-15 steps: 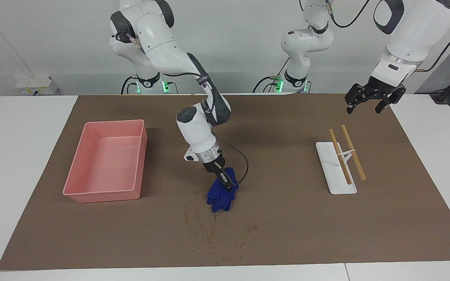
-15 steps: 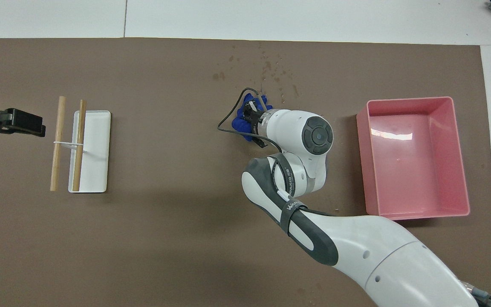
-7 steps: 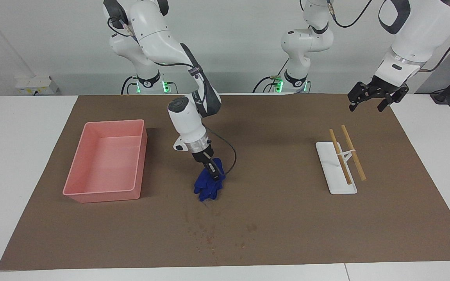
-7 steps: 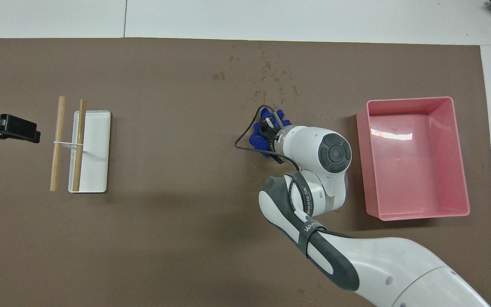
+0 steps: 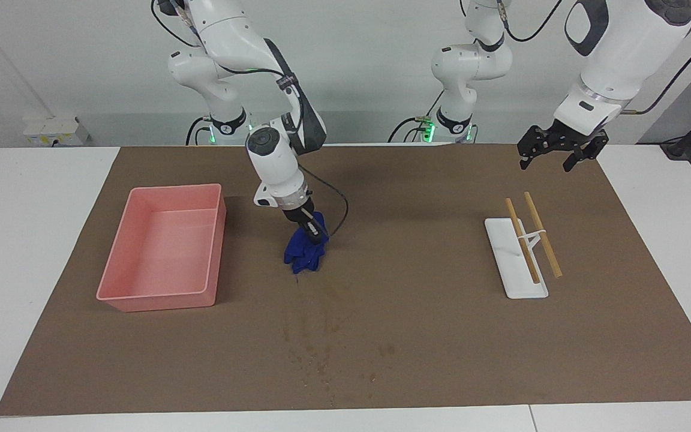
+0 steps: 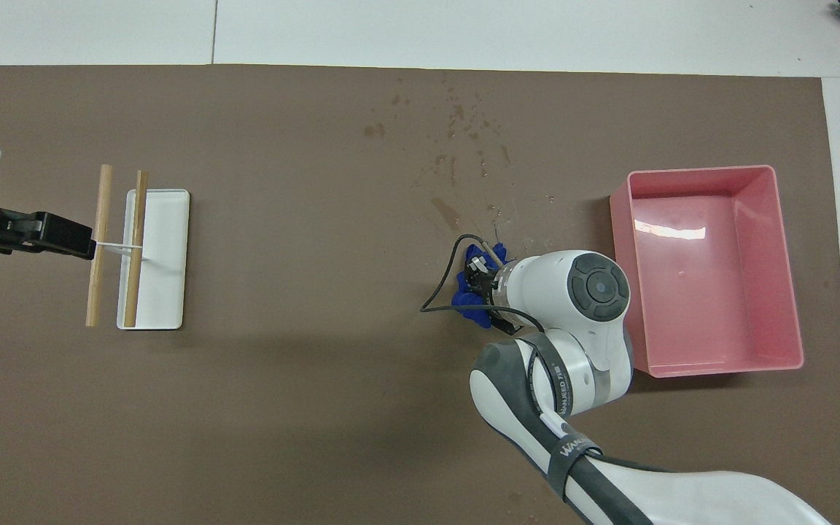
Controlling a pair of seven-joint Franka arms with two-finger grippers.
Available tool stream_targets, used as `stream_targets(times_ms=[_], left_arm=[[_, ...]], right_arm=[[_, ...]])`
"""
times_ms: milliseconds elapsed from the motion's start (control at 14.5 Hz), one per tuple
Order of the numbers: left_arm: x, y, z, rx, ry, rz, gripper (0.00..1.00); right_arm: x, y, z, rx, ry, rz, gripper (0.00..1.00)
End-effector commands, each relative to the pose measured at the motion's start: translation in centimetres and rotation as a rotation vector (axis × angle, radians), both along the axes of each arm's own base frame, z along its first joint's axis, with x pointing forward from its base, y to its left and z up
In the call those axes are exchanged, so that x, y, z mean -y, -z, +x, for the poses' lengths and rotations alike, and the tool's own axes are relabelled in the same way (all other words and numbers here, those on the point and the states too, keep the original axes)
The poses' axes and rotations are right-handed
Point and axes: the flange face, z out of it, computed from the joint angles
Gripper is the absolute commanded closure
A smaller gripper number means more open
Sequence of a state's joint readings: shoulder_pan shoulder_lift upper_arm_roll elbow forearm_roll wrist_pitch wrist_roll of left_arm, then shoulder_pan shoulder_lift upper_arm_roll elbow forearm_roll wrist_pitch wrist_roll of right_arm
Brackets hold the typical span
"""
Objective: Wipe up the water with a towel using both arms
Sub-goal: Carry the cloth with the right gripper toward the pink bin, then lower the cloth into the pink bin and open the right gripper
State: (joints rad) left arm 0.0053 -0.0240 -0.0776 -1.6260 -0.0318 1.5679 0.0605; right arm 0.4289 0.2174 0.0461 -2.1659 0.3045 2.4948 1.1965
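The right gripper (image 5: 312,231) (image 6: 484,275) is closed on the towel (image 5: 303,253) (image 6: 472,288), a small, soft, deep-blue cloth crumpled into a bunch. The towel hangs below the gripper's fingers, its long axis running down toward the brown mat (image 5: 441,336) (image 6: 281,408), its lower end at or just above the mat; I cannot tell which. The water (image 5: 321,360) (image 6: 464,124) is a scatter of small darker blotches and specks on the mat, farther from the robots than the towel. A pink, smooth-walled rectangular tray (image 5: 111,288) (image 6: 784,262) sits beside the right gripper, toward the right arm's end of the table. The left gripper (image 5: 552,159) (image 6: 55,237) waits in the air, fingers spread apart and holding nothing, above the mat by a flat white stand (image 5: 516,282) (image 6: 168,248) carrying two slim wooden sticks (image 5: 531,234) (image 6: 117,248).
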Motion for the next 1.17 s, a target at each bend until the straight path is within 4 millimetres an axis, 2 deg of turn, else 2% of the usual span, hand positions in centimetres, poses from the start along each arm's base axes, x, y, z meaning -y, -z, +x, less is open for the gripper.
stream_targets(times_ms=[0, 206, 413, 550, 688, 826, 963, 1101], left_arm=[[-0.2, -0.8, -0.4, -0.023, 0.01, -0.017, 0.0], [0.2, -0.1, -0.9, -0.03, 0.011, -0.016, 0.0], [-1.1, -0.1, -0.9, -0.034, -0.015, -0.016, 0.0], [-2.0, -0.1, -0.9, -0.031, -0.031, -0.016, 0.0], [-2.2, -0.1, -0.8, -0.031, -0.035, -0.017, 0.0], [-2.0, -0.1, -0.9, -0.031, -0.031, -0.016, 0.0], [-1.7, -0.1, -0.9, -0.031, -0.026, -0.016, 0.0], [-1.7, -0.1, -0.9, -0.031, -0.026, -0.016, 0.0]], right_arm=[[3.2, -0.7, -1.1, -0.06, -0.085, -0.034, 1.0], [5.6, -6.2, -0.1, -0.046, -0.119, -0.016, 1.0], [9.8, -13.5, 1.1, -0.001, -0.168, -0.055, 1.0], [13.5, -17.6, 2.0, 0.043, -0.22, -0.08, 1.0], [17.7, -18.8, 3.0, 0.077, -0.304, -0.102, 1.0], [21.7, -18.5, 3.6, 0.115, -0.455, -0.138, 1.0], [25.0, -17.2, 3.7, 0.106, -0.526, -0.142, 1.0], [27.2, -15.1, 3.8, 0.086, -0.623, -0.138, 1.0]])
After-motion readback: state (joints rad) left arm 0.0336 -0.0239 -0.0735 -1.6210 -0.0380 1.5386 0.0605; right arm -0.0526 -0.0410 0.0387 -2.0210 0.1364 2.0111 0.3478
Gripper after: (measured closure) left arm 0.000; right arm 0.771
